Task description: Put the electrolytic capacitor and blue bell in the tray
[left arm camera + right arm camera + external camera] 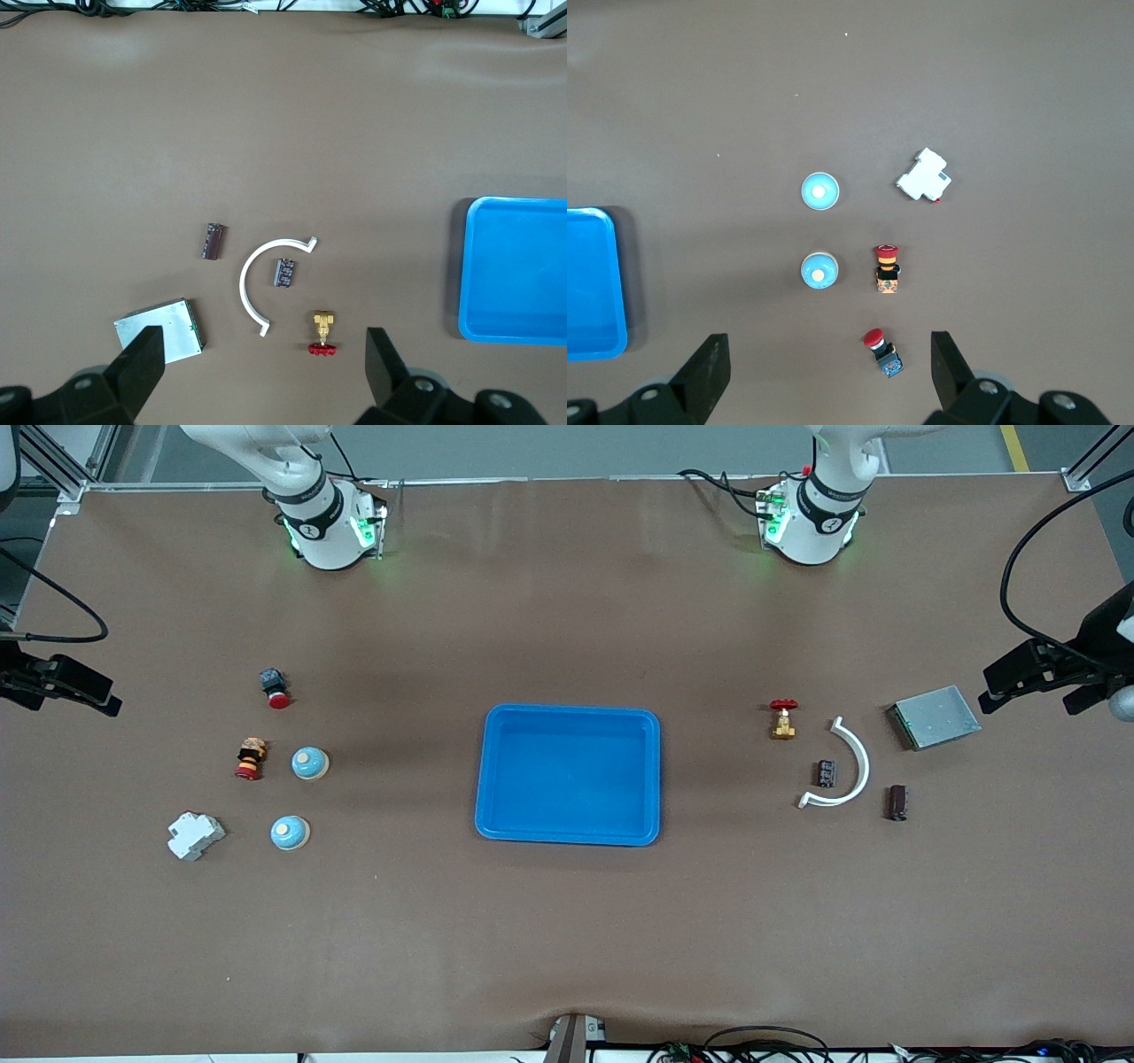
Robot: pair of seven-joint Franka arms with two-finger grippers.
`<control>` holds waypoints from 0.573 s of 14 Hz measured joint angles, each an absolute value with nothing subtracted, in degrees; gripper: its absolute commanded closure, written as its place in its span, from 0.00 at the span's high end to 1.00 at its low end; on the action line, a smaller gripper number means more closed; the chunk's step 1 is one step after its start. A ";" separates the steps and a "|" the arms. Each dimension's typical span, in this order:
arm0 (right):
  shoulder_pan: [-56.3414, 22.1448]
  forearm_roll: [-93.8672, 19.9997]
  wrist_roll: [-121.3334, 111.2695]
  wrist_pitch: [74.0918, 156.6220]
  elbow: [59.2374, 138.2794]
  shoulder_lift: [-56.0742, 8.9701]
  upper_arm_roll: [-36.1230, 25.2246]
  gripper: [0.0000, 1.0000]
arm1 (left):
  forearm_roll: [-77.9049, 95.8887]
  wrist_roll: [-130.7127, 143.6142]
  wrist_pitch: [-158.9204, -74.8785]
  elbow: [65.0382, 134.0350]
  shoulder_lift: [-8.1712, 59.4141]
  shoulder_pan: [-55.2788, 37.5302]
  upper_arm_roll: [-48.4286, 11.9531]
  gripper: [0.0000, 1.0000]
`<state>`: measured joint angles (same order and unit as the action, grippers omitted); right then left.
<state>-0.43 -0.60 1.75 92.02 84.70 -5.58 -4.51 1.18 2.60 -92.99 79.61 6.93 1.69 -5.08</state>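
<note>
The bright blue tray [569,773] lies empty in the middle of the table; its edge shows in both wrist views [518,270] [589,283]. Two blue bells [310,763] [290,833] stand toward the right arm's end [819,270] [819,191]. Two dark capacitors [827,773] [898,802] lie toward the left arm's end [284,272] [213,241]. My left gripper [263,354] is open and empty, high over the table near the brass valve. My right gripper [828,354] is open and empty, high over the table near a red push button. Both grippers show in the front view.
A white curved strip [846,766], a red-handled brass valve [782,718] and a grey metal box [935,716] lie by the capacitors. Two red push buttons [275,687] [251,758] and a white breaker [196,836] lie by the bells. My black grippers with cables hang over both table ends.
</note>
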 measured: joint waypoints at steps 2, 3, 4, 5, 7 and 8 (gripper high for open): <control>-0.36 -0.57 1.70 91.98 84.70 -5.49 -4.72 1.00 | 1.18 2.60 -92.99 79.61 6.93 1.69 -5.08 1.00; -0.31 -0.57 1.67 91.93 84.70 -5.33 -4.88 1.00 | 1.18 2.60 -93.00 79.60 6.93 1.69 -5.08 1.00; -0.23 -0.57 1.66 91.76 84.70 -5.11 -4.97 1.00 | 1.18 2.57 -93.00 79.60 6.93 1.68 -5.08 1.00; -0.19 -0.57 1.65 91.64 84.70 -4.94 -5.00 1.00 | 1.18 2.54 -93.00 79.60 6.92 1.67 -5.08 1.00; -0.06 -0.57 1.65 91.60 84.70 -4.79 -5.02 1.00 | 1.18 2.54 -93.00 79.60 6.91 1.67 -5.08 1.00; 0.04 -0.57 1.65 91.60 84.69 -4.76 -5.02 1.00 | 1.18 2.54 -93.00 79.60 6.91 1.72 -5.08 1.00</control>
